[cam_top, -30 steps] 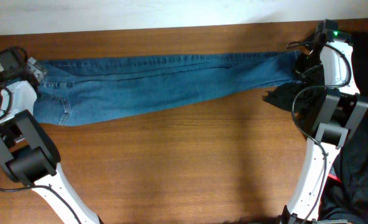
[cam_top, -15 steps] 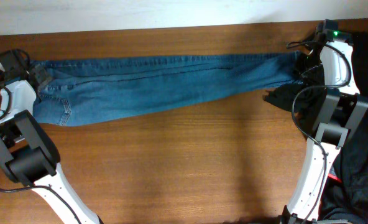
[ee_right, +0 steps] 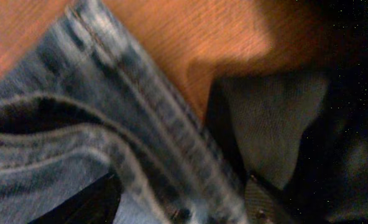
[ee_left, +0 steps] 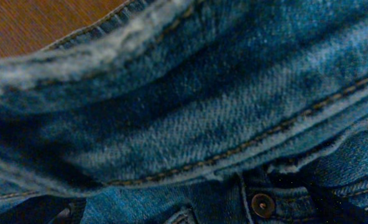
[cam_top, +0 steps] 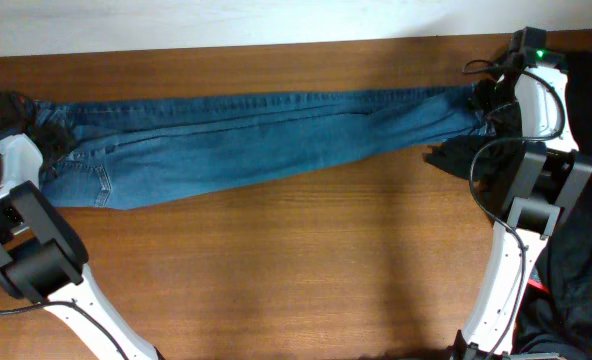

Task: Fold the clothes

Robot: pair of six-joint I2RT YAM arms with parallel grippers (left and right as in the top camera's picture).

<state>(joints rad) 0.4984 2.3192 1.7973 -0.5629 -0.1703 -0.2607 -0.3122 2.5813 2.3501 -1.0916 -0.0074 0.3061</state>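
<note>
The clothes are blue jeans [cam_top: 246, 135] stretched flat along the far side of the table, waist at the left, leg ends at the right. My left gripper [cam_top: 38, 135] sits at the waist. Denim [ee_left: 190, 112] and a metal button [ee_left: 263, 203] fill the left wrist view, and its dark fingertips show at the bottom corners. My right gripper [cam_top: 484, 98] is at the leg ends. In the right wrist view its jaws stand apart, with the blurred hem [ee_right: 140, 143] lying loosely between the two dark fingers [ee_right: 87, 205].
A dark garment [cam_top: 456, 155] lies by the right gripper, seen as grey-black cloth [ee_right: 277, 118] beside the hem. More dark cloth [cam_top: 586, 250] is piled at the table's right edge. The table's far edge [cam_top: 276, 45] runs just behind the jeans.
My right gripper has opened and let go of the leg end. My left arm has moved left, and the jeans' waist has slid left with it.
</note>
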